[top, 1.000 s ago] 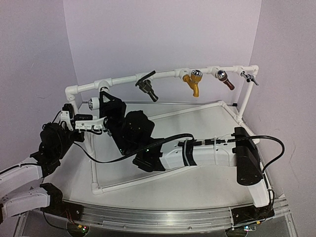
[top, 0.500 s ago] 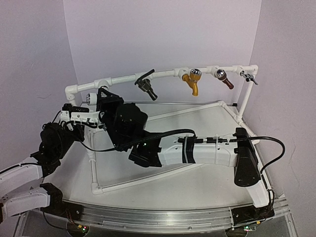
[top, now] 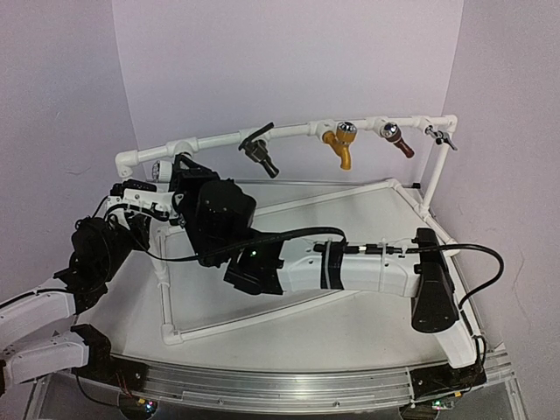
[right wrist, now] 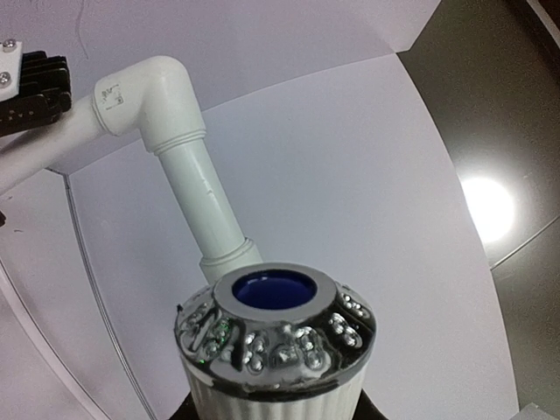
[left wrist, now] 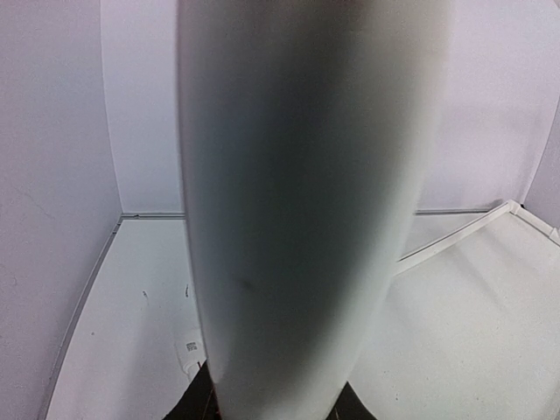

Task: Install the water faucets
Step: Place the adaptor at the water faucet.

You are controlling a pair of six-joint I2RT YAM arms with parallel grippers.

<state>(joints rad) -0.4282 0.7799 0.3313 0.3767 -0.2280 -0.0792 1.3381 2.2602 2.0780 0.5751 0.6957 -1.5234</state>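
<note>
The right claw is closed around the white tap; a pipe stands just before the left claw, whose grip I cannot tell.

The white table has a pale, faintly speckled top. An aluminium rail runs along its near edge, with the left arm base and the right arm base at its two ends. A white pipe frame stands on the top. One base pipe runs down the left side to an elbow by the near-left corner, a second slants from that elbow toward the right, and a third reaches the far-right corner. A small printed label is on a white pipe fitting.
</note>
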